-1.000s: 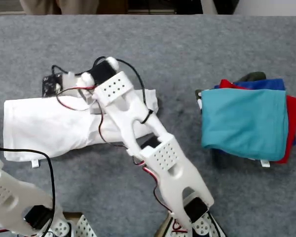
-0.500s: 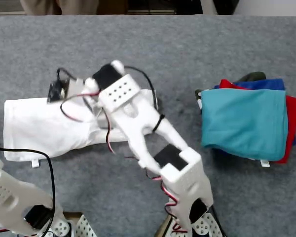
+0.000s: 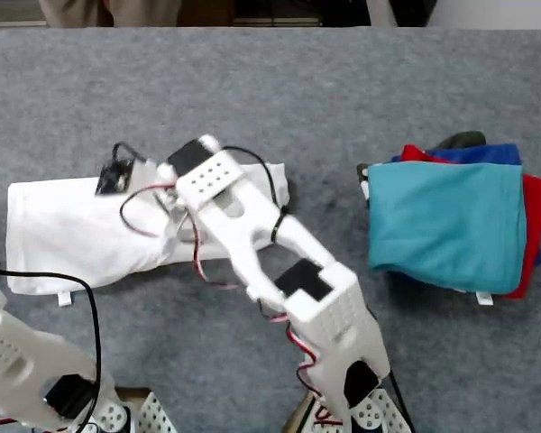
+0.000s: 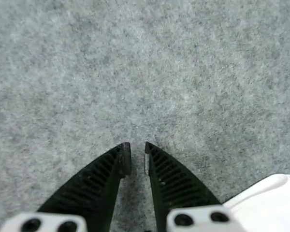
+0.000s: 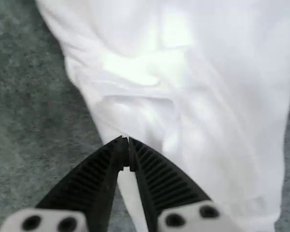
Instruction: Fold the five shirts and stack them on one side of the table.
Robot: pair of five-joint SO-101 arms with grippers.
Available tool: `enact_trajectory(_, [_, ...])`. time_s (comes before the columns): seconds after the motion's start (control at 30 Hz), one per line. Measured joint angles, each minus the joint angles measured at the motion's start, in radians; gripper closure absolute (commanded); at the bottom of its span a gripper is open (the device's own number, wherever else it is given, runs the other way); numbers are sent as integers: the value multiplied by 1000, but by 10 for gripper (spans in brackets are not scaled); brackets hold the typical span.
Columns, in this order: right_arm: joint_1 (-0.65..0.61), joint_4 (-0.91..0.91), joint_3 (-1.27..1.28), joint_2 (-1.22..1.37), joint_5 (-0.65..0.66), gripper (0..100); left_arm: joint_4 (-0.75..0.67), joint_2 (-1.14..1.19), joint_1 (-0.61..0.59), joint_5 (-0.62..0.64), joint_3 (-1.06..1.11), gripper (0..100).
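Observation:
A white shirt (image 3: 81, 230) lies partly folded on the left of the grey table, also seen in the right wrist view (image 5: 193, 96). My right gripper (image 3: 113, 173) hangs over the shirt's near edge. In its own view the right gripper (image 5: 124, 141) is shut, tips right at the hem, and no cloth shows between them. My left gripper (image 4: 134, 157) is slightly open over bare carpet, with a corner of the white shirt (image 4: 273, 200) beside it. On the right stands a stack of folded shirts, teal shirt (image 3: 446, 225) on top.
Under the teal shirt, blue (image 3: 487, 153), red (image 3: 534, 216) and dark green (image 3: 460, 140) edges stick out. The left arm's body (image 3: 18, 370) sits at the near left corner, its black cable (image 3: 72, 284) crossing the shirt's near hem. Grey table (image 3: 325, 99) stretches behind.
My right gripper has drawn back from about the shirt's far edge to over its near edge, and its elbow has moved nearer. The shirt and the stack look the same.

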Motion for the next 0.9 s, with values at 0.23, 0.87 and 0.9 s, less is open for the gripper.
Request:
enact_trajectory(0.23, [75, -3, -345, 176, 20, 989, 0, 0, 0, 0, 0, 933])
enact_trajectory(0.87, [-74, 290, -519, 270, -91, 993, 0, 0, 0, 0, 0, 935])
enact_trajectory(0.9, [-87, 279, -505, 270, -91, 991, 0, 0, 0, 0, 0, 936])
